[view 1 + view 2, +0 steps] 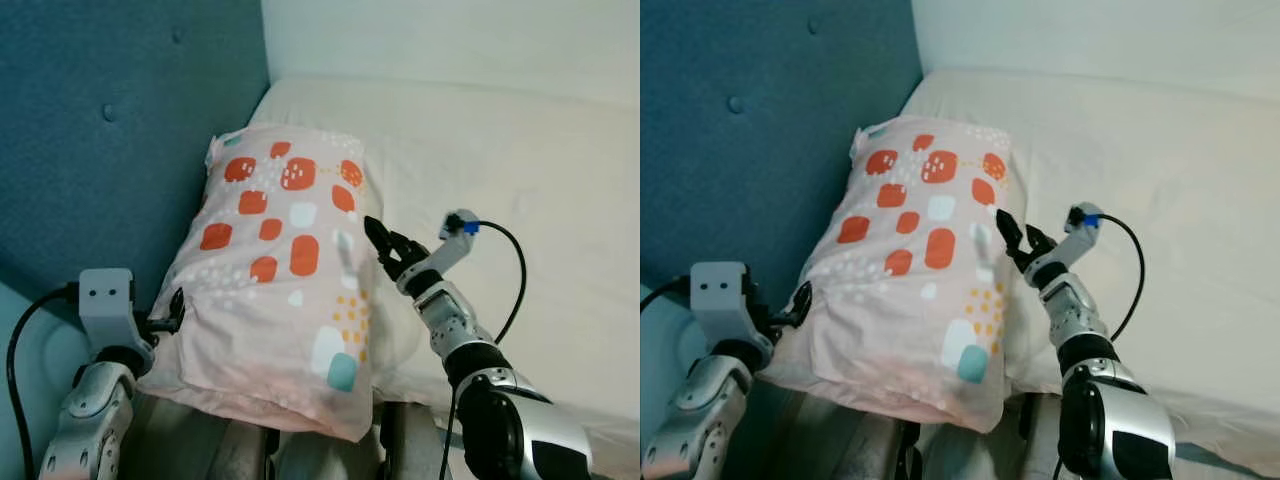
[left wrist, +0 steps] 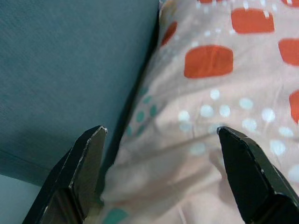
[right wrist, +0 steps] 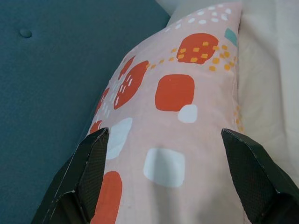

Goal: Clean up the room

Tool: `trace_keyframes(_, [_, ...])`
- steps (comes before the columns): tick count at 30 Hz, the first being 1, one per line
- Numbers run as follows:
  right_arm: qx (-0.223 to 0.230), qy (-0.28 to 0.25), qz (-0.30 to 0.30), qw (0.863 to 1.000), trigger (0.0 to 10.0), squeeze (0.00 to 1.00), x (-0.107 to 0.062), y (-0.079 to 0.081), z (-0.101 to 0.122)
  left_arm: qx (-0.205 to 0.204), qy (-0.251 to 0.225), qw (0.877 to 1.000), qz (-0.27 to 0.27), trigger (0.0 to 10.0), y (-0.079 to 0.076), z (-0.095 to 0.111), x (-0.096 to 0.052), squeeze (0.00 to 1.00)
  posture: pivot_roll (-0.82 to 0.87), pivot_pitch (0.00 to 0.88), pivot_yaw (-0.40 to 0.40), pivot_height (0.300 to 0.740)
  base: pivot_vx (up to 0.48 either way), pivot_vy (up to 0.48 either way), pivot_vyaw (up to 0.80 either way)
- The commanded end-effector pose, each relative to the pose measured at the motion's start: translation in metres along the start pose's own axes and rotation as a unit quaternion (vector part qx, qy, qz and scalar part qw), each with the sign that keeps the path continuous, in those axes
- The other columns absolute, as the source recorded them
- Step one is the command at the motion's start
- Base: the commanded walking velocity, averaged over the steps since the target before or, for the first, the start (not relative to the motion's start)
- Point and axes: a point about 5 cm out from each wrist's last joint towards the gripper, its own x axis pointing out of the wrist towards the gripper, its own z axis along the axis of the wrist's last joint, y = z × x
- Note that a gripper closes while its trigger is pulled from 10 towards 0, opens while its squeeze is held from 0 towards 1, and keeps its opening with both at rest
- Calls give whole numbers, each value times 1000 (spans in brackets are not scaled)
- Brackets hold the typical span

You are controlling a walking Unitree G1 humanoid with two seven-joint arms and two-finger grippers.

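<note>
A pink pillow point(image 1: 285, 270) with orange, white and teal spots lies on the white bed point(image 1: 520, 170), its long side against the blue padded headboard point(image 1: 110, 150). My left gripper point(image 1: 172, 312) is at the pillow's near left edge, between pillow and headboard. The left wrist view shows it open point(image 2: 161, 130), one finger toward the headboard and the other over the fabric. My right gripper point(image 1: 385, 245) is at the pillow's right side, over the bed. It is open too point(image 3: 163, 133), its fingers spread wide in front of the pillow's spotted face.
A pale wall point(image 1: 450, 40) runs behind the bed. A black cable point(image 1: 520, 270) loops off my right wrist over the sheet. The near edge of the mattress point(image 1: 600, 420) is at lower right, with open white sheet to the right of the pillow.
</note>
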Motion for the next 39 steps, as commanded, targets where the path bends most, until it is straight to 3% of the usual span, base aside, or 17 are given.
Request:
trace_keyframes(1, [7, 15, -17, 1000, 10000, 0, -6, -6, -12, 4, 19, 1000, 3, 10000, 0, -9, -4, 0, 100, 318, -30, 596, 0, 0, 738])
trace_keyframes(5, [12, 25, -38, 999, 10000, 0, -10, -10, -20, 0, 19, 1000, -5, 10000, -6, -11, -6, 0, 104, 312, -34, 596, 0, 0, 738])
trace_keyframes(9, [-17, 85, -64, 994, 10000, 0, -14, -11, -39, -2, 22, 1000, -7, 10000, -9, -14, -6, 0, 102, 309, -39, 596, 0, 0, 0])
trace_keyframes(14, [-30, 119, -76, 990, 10000, 0, -18, -12, -52, -8, 24, 1000, -10, 10000, -13, -16, -6, 0, 98, 308, -43, 596, 0, 0, 0])
trace_keyframes(26, [-22, 127, -86, 988, 10000, 0, -25, -17, -57, -15, 30, 999, -17, 10000, -20, -20, -5, 0, 95, 318, -43, 596, 0, 0, 0])
trace_keyframes(33, [3, 128, -83, 988, 10000, 0, -26, -18, -59, -7, 22, 999, -25, 10000, -17, -10, -14, 0, 167, 382, -22, 596, 0, 0, 0])
trace_keyframes(35, [33, 101, -42, 993, 10000, 0, -16, -7, -50, 6, 13, 1000, -25, 10000, -9, 3, -27, 0, 210, 418, -12, 596, 0, 0, 0])
trace_keyframes(39, [35, 99, -28, 994, 10000, 0, -12, -3, -47, 11, 10, 1000, -24, 10000, -5, 9, -31, 0, 231, 449, -1, 596, 0, 0, 0])
